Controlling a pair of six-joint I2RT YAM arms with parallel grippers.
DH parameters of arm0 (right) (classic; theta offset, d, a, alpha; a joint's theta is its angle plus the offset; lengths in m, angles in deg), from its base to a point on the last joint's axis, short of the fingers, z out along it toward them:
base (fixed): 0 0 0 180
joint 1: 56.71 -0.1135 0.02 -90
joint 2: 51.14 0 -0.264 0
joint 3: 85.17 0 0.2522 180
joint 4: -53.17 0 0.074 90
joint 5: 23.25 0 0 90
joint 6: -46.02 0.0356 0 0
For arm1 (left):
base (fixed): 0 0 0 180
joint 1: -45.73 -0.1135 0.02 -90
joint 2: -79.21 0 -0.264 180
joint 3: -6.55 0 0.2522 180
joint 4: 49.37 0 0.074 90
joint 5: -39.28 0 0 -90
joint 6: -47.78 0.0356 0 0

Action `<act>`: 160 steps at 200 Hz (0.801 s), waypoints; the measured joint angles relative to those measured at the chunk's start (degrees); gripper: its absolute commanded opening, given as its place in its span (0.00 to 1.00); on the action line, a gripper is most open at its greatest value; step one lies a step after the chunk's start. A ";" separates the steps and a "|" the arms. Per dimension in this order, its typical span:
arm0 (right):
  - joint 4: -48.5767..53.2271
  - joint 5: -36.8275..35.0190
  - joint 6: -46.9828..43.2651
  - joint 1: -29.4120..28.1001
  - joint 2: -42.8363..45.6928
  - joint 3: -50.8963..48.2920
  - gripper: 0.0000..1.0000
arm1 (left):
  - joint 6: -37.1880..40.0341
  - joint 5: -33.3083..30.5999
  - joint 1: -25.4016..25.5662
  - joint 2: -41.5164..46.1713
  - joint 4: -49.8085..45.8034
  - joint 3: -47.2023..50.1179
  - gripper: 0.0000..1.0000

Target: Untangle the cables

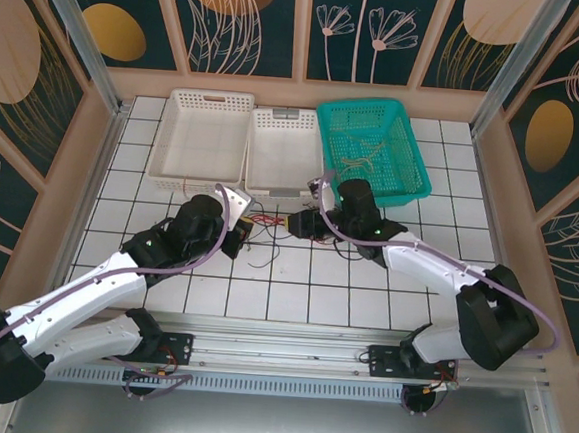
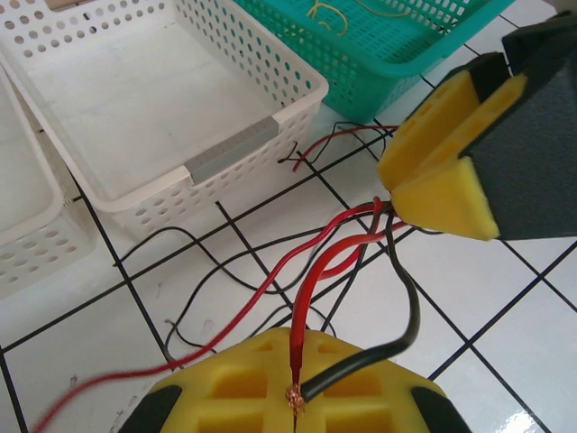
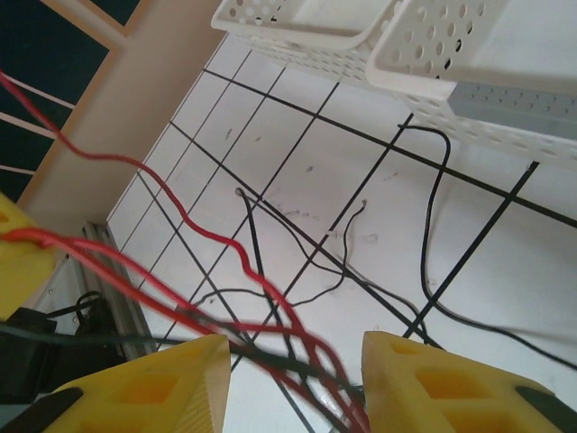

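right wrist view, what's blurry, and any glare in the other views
Right wrist: the red cables nearest the lens smear out, while the tiles and white basket behind are crisp. Left wrist: a red cable end blurs at lower left; a tile at lower right catches glare. Top external: even light, soft shadows.

Cables [image 2: 299,316] are red and black, table [image 1: 293,297] white with black grid, basket [image 2: 379,72] teal.
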 measured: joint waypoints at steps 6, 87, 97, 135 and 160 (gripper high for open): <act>-0.13 0.07 0.00 0.00 0.61 -0.61 0.42 | 0.00 -0.04 0.00 -0.17 -0.02 0.00 0.00; -3.50 0.24 0.07 0.00 2.56 -5.09 0.39 | 0.00 0.02 0.00 -1.49 -0.02 0.00 0.00; -4.04 -0.04 -0.04 0.00 2.56 -5.09 0.38 | 0.00 0.13 0.00 -1.51 -0.04 0.00 0.00; -6.67 -0.85 -0.04 0.00 1.95 -5.09 0.37 | 0.00 0.17 0.00 -1.51 -0.02 0.00 0.00; -7.85 -1.11 -0.04 0.00 0.35 -5.09 0.37 | 0.00 0.17 0.00 -1.51 -0.04 0.00 0.00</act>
